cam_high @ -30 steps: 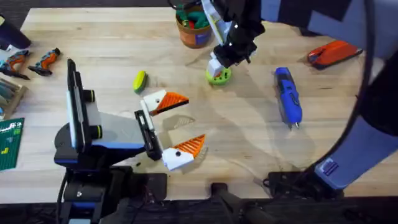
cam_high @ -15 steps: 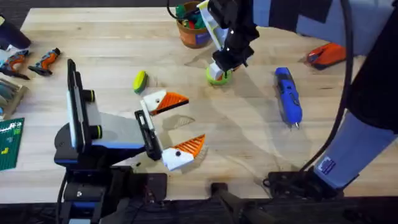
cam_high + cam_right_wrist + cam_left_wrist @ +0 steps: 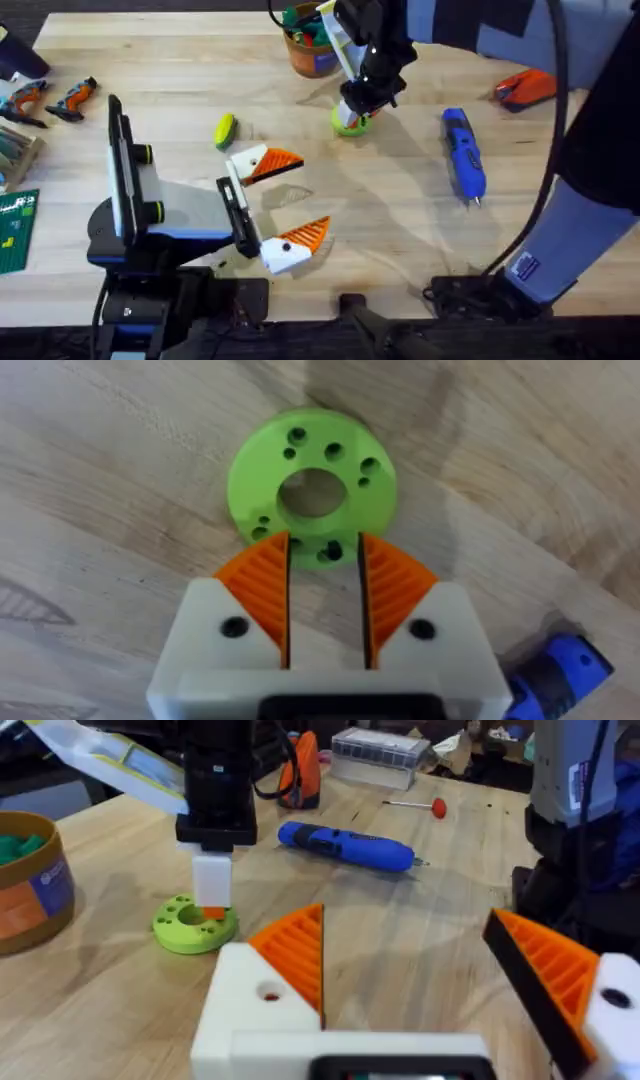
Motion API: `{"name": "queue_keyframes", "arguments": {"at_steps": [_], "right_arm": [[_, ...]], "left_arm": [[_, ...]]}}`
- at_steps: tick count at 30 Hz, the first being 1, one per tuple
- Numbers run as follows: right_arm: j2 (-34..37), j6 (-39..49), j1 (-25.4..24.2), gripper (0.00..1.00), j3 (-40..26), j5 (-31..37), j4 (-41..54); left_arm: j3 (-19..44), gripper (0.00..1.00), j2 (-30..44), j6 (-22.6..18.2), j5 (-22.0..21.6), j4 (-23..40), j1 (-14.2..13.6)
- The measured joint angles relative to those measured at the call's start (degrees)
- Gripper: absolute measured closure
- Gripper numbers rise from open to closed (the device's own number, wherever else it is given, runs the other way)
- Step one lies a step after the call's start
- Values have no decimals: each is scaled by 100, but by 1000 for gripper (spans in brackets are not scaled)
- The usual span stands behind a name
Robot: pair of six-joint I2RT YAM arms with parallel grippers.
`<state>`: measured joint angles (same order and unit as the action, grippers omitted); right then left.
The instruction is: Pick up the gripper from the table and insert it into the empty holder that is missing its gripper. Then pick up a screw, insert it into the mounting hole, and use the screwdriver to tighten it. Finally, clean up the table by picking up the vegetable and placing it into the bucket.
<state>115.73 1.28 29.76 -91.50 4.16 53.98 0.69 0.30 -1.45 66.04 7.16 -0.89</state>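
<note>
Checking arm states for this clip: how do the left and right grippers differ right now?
The left gripper lies low near the table's middle, fingers spread wide; the right gripper points down over the green disc, fingers narrowly apart. The left is near the vegetable, the right near the bucket. Both have white mounts with orange ribbed pads.

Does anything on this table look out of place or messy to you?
Mostly tidy. One oddity: the small yellow-and-green vegetable lies loose on the wood among tools, away from the bucket. The blue screwdriver lies flat, and nothing looks spilled or broken.
</note>
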Motion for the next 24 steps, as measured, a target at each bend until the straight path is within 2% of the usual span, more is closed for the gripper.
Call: {"name": "queue_keyframes", "arguments": {"at_steps": [15,24], "right_arm": [[0,2,0,761,0,0,1],[0,2,0,913,0,30,55]], "left_arm": [[2,15,0,0,-1,0,0],[2,15,0,0,0,0,0]]}}
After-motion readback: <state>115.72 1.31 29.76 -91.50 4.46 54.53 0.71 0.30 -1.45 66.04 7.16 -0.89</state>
